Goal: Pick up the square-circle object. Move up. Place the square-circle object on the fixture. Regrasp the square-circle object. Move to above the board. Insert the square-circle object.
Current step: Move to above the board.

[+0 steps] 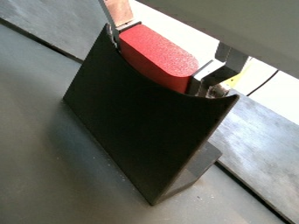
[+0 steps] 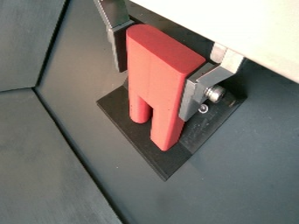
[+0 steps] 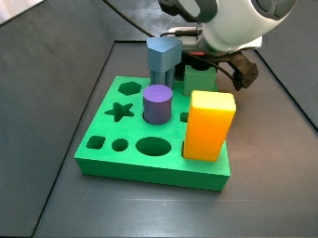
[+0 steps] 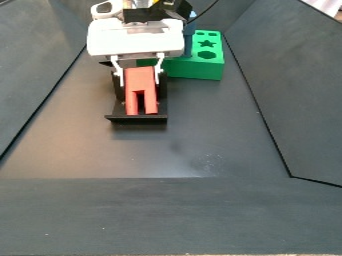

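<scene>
The square-circle object (image 2: 158, 79) is a red block with a rounded end and two legs. It rests on the dark fixture (image 1: 140, 131), its two legs pointing down. My gripper (image 2: 158, 72) stands over it with one finger (image 2: 201, 86) on each side, both pressed against the red block. In a side view the gripper (image 4: 138, 72) sits above the red block (image 4: 139, 95) on the fixture's base plate (image 4: 139, 120). The bright green board (image 4: 201, 55) lies just beyond. In the side view from the board's side, the red block is hidden.
The board (image 3: 125, 149) holds a yellow block (image 3: 209, 125), a purple cylinder (image 3: 156, 104) and a grey-blue prism (image 3: 163, 60). The gripper (image 3: 214, 67) is behind them. Sloped dark walls (image 4: 54, 80) enclose the floor on both sides.
</scene>
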{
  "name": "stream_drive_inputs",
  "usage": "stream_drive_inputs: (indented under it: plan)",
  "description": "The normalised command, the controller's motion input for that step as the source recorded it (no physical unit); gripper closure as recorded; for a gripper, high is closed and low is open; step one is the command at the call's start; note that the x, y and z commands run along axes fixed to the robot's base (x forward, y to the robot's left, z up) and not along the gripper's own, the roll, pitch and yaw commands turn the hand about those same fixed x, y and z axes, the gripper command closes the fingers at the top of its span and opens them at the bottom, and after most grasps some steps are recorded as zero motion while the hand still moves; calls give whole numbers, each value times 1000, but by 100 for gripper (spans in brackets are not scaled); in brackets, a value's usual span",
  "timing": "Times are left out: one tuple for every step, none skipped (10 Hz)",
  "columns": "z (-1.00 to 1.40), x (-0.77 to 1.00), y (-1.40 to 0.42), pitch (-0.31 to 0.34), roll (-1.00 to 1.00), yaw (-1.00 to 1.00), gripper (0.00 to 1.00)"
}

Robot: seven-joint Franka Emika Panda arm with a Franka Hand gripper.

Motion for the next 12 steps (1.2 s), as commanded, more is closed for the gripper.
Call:
stream_drive_inputs:
  plan:
    - [1000,155,-125,-53,-6,-88,100]
    - [1000,140,-116,-1,4,-104,100]
    - [1000,135,-113,22,4,-101,100]
    - [1000,128,-111,64,-2,-82,100]
    - [1000,124,-108,92,-7,-62,100]
    - [1000,120,-106,125,-14,-30,100]
    - [1000,118,-104,140,-17,-13,100]
    - [1000,115,-102,173,-18,31,100]
    - [1000,114,-101,184,-19,50,100]
    - [1000,115,-98,191,-20,84,100]
    - [1000,116,-98,187,-19,107,100]
    - [1000,113,-95,169,-21,133,100]
